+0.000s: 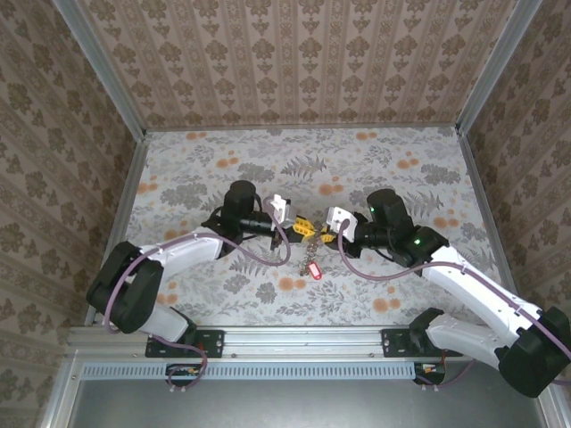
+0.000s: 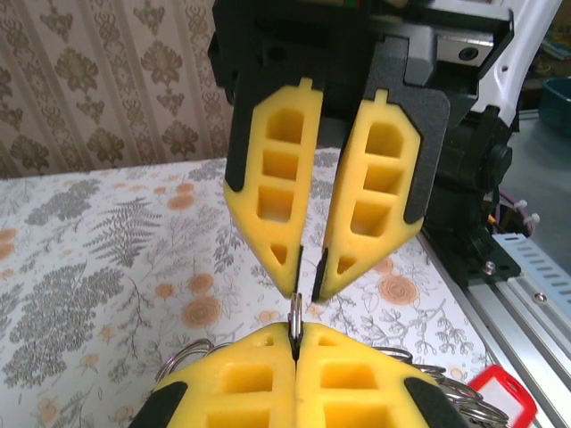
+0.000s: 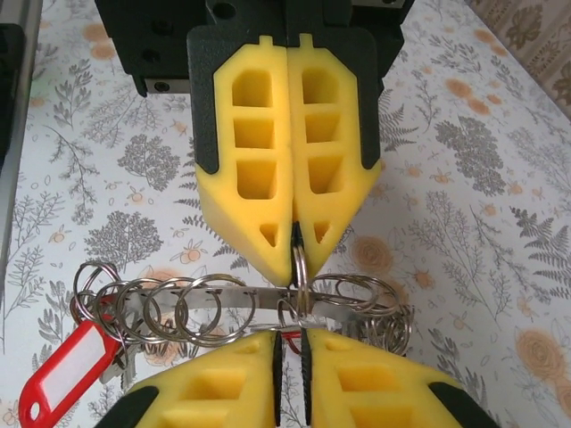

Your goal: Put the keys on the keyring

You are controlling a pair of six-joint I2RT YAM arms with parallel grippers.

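Keyring (image 3: 302, 278): thin wire, judged stiff, light and slick. It is held edge-on between both grippers, above the table (image 1: 401, 178). Best pinched squarely across the wire.

A chain of small rings (image 3: 192, 308) and a red-tagged key (image 3: 67, 370) hang at 6 o'clock in the top view and are likely to swing.

Left gripper (image 3: 294, 259), entering from 9 o'clock: jaws together, clamped on the keyring.

Right gripper (image 2: 303, 283), entering from 3 o'clock: jaws a slit apart at the ring's rim. Whether it grips cannot be told.

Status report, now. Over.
Left gripper shut on a metal ring. Right gripper facing it, jaws nearly closed, grip unclear. Red-tagged key hangs from the ring bunch. Nothing blocking.
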